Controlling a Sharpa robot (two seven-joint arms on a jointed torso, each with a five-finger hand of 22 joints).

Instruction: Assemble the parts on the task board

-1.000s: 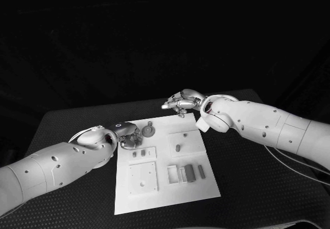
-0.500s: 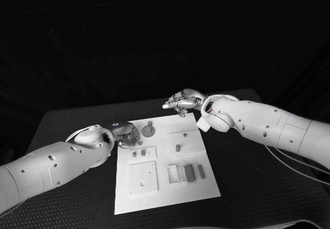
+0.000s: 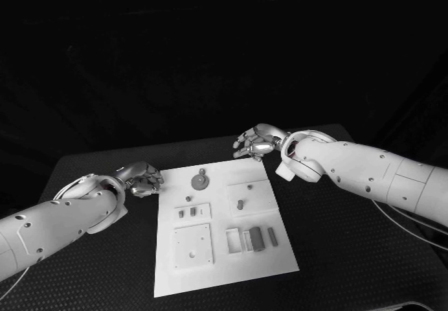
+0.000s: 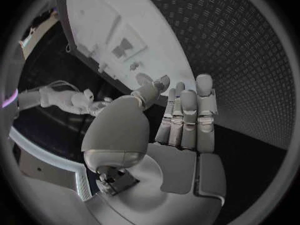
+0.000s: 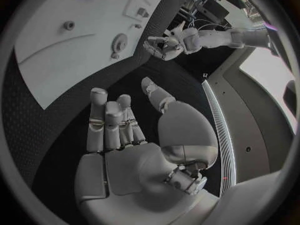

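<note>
The white task board (image 3: 224, 259) lies in the middle of the table. On it are a round part (image 3: 200, 181) near the far edge, a small piece (image 3: 241, 205) in a raised plate, two little pieces (image 3: 193, 211), and dark bars (image 3: 255, 236) at the near right. My left hand (image 3: 140, 180) hovers off the board's left edge, fingers straight and empty; the left wrist view shows that hand (image 4: 184, 120) beside the board (image 4: 106, 20). My right hand (image 3: 257, 144) is past the board's far edge, fingers half curled and holding nothing, as the hand (image 5: 119, 122) appears in the right wrist view.
A square plate (image 3: 193, 243) with a hole sits at the board's near left. The black textured table (image 3: 373, 259) extends on both sides of the board. In the right wrist view the board (image 5: 56, 60) lies ahead and the left hand (image 5: 165, 45) beyond it.
My left hand has drawn back leftward from beside the round part, off the board. My right hand has shifted slightly right.
</note>
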